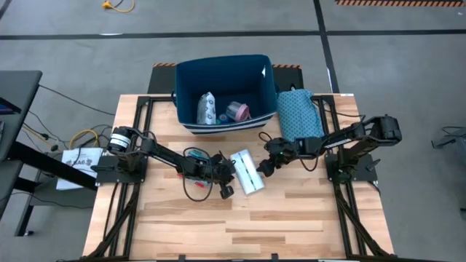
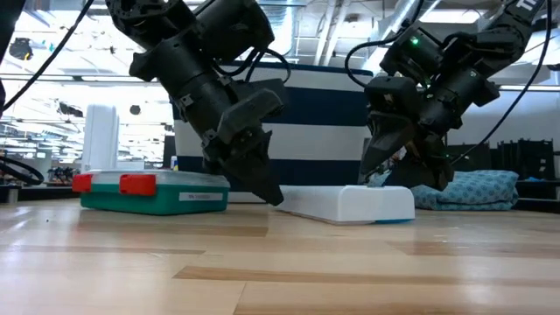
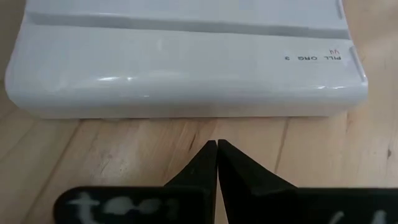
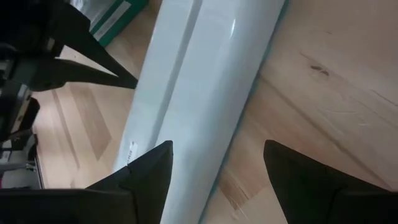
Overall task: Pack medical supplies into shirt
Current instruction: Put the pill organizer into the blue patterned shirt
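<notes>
Table: a pale wooden table top (image 1: 240, 225), bare along its near edge.
White case: a long white plastic case (image 1: 247, 172) lies flat near the middle of the table, between the two grippers; small print on its side reads "PILL ORG 3" (image 3: 186, 62).
Left gripper: the left gripper (image 1: 227, 191) sits low at the table just beside the case's long side, its fingers (image 3: 211, 168) pressed together with the tips just short of the case, holding nothing.
Right gripper: the right gripper (image 1: 263, 167) hangs over the other side of the case, fingers (image 4: 149, 168) spread wide apart, one above the case and one above bare wood.
Green case: a teal case with red latches (image 2: 153, 191) lies on the table under the left arm.
Bin: a dark blue bin (image 1: 224, 93) stands at the far edge of the table, holding a white printed pouch (image 1: 207, 108), a pink round disc (image 1: 238, 111) and a small item I cannot make out.
Cloth: a folded teal patterned cloth (image 1: 298, 115) lies just beside the bin, under the right arm.
</notes>
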